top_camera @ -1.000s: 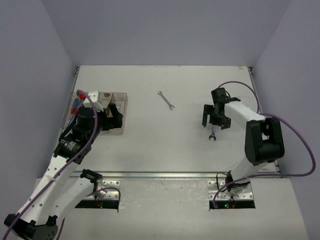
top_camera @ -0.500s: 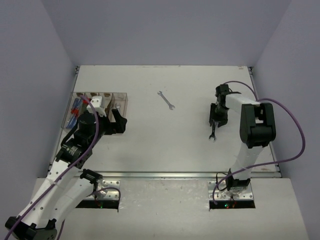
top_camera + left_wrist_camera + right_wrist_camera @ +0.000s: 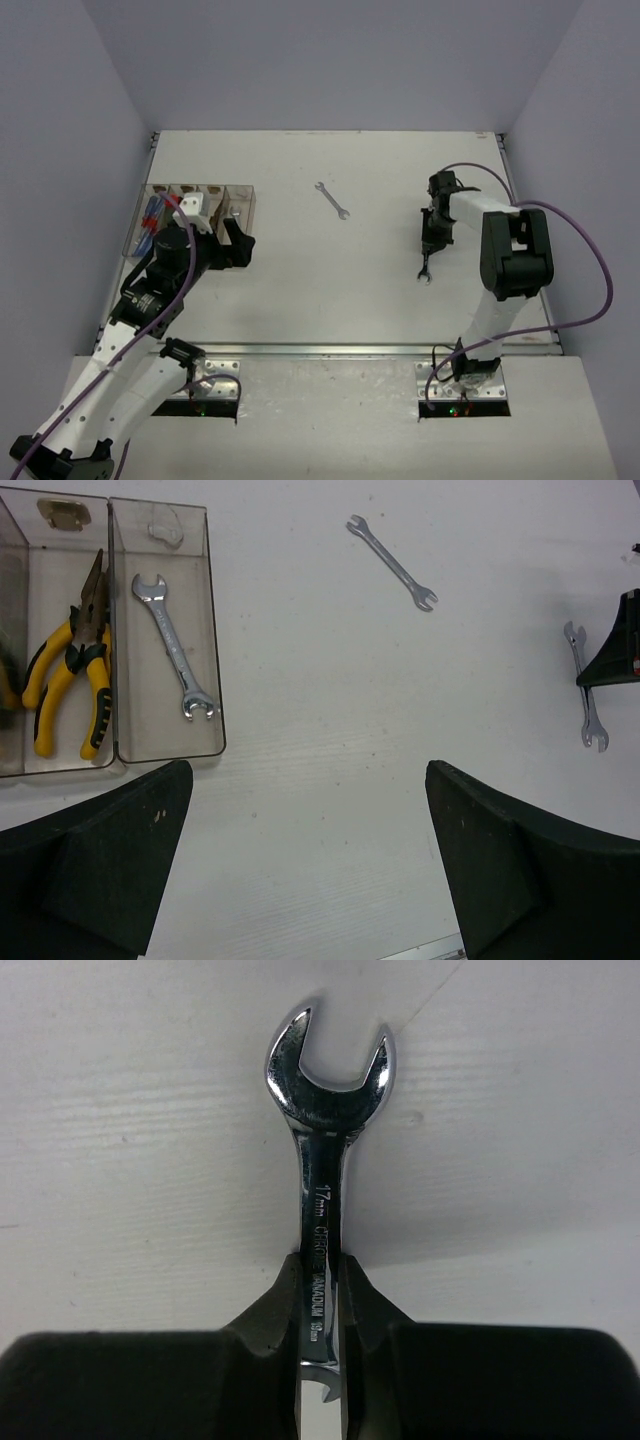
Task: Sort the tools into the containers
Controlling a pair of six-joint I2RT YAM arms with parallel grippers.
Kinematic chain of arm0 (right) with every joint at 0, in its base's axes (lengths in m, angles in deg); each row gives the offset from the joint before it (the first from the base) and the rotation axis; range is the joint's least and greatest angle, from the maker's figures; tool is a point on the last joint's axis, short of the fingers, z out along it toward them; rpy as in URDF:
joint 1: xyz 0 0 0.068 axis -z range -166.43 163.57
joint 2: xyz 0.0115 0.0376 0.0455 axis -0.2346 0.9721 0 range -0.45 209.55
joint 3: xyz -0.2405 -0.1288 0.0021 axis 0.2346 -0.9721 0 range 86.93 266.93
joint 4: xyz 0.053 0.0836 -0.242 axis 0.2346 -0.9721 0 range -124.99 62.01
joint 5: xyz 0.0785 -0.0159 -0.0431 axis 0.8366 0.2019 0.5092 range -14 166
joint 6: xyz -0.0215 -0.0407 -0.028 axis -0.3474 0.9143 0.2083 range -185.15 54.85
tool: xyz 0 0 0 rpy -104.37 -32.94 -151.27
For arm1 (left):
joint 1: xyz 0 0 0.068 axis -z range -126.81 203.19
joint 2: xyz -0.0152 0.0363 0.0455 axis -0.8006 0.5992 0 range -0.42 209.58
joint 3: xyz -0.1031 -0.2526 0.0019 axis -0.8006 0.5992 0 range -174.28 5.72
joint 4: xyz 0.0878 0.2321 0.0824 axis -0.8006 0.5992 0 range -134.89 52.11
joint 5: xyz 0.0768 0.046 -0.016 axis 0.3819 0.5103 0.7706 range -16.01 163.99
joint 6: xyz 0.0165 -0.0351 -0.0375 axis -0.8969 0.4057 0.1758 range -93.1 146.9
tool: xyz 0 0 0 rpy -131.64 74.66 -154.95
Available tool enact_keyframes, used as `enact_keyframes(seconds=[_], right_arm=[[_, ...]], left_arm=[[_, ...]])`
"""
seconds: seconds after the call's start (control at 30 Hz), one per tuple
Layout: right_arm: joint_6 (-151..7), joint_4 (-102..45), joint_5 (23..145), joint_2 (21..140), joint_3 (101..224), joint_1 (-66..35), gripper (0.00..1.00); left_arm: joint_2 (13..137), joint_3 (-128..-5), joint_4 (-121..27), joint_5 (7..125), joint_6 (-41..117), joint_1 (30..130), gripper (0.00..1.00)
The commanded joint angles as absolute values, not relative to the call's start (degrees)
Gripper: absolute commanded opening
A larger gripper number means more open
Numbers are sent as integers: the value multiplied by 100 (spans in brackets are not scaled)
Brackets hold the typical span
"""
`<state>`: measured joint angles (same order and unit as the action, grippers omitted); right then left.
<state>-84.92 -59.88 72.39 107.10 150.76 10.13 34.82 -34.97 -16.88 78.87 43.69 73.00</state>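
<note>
My right gripper (image 3: 322,1272) is shut on the shaft of a silver open-end wrench (image 3: 325,1110), whose open head points away from the fingers, low over the white table. From above, that wrench (image 3: 426,268) sticks out below the right gripper (image 3: 432,238). A second wrench (image 3: 332,200) lies loose at mid-table. The clear containers (image 3: 238,192) sit at the left. Their rightmost bin (image 3: 214,630) holds a wrench (image 3: 175,648), and the bin beside it holds yellow-handled pliers (image 3: 62,675). My left gripper (image 3: 305,810) is open and holds nothing, just right of the bins.
Red and blue screwdrivers (image 3: 150,215) lie in the leftmost bin. A purple cable (image 3: 585,260) loops beside the right arm. Grey walls enclose the table on three sides, and a metal rail (image 3: 330,350) runs along its near edge.
The right gripper's jaws closed onto the wrench after the wrist turned over it. The left gripper barely moved at the right edge of the bins, still open.
</note>
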Motion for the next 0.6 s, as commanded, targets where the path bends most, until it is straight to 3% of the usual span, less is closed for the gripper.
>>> enact_keyframes(seconds=[0.0, 0.57], right_arm=[[-8745, -5711, 7795, 10158, 14515, 733, 0], [-9142, -5221, 8504, 7847, 14153, -681, 0]], left_arm=[[3476, -3533, -2003, 7837, 4332, 7324, 100], [3626, -3551, -2017, 7769, 4338, 7216, 100]])
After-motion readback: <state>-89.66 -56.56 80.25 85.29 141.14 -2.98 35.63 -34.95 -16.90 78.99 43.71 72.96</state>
